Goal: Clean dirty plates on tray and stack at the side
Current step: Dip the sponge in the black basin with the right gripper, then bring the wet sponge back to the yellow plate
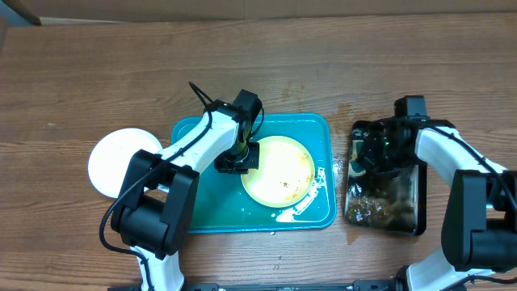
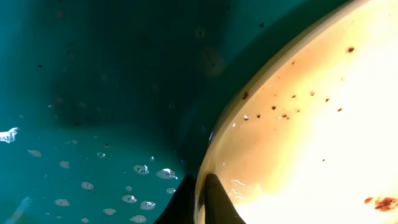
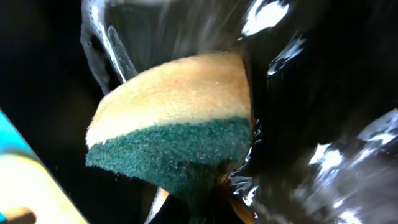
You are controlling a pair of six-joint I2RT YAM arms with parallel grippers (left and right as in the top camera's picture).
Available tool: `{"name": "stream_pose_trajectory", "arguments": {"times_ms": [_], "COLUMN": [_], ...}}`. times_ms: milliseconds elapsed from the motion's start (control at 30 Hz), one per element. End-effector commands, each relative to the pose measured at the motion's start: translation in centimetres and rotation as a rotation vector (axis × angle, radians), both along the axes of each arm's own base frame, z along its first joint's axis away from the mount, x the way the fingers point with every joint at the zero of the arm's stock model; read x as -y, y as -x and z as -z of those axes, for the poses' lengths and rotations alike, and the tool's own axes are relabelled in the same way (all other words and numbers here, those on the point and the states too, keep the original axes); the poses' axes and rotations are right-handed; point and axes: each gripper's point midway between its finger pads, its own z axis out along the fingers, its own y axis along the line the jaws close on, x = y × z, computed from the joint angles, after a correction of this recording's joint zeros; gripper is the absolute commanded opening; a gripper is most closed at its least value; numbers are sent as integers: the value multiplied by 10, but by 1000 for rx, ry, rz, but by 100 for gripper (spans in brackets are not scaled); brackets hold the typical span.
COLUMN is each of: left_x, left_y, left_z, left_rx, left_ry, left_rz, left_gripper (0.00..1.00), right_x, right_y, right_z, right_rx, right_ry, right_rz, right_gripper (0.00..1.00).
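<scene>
Partly cut off, the left pincer [image 2: 200, 196] pinches the rim of one pale yellow-green round plate [image 1: 283, 174] on the teal rectangular plastic tray [image 1: 194, 210]. One white round plate [image 1: 109, 158] sits beside it. Over the black rectangular pan [image 1: 416, 214], the right pincer [image 3: 199, 202] clamps one yellow-and-green sponge [image 3: 174, 118].

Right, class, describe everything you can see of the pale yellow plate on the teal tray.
The pale yellow plate is round, shallow and glossy, plastic or glazed by its look. Its face is wet, with a thin brown film and dark specks, heaviest towards the rim. It lies in the right half of the teal tray, whose floor is beaded with water. The left claw is shut on its left rim; whether that edge is lifted cannot be told.
</scene>
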Motion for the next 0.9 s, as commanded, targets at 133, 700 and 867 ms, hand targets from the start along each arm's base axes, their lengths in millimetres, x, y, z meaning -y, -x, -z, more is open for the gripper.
{"name": "stream_pose_trajectory", "arguments": {"times_ms": [133,700,867], "left_x": [-21,-21,-21], "left_y": [4,5,5], "left_z": [13,13,13], "left_rx": [-16,-17,-17], "left_ry": [-103,-103,-103], "left_rz": [-30,-30,-30], "left_gripper": [4,4,4], "right_x": [-33,14,6], "right_y": [34,19,11], "right_z": [7,8,-7], "right_rx": [-94,-75,-52], "right_ry": [75,239,201], "right_rz": [-167,-96,-177], "right_gripper": [4,4,4]}}
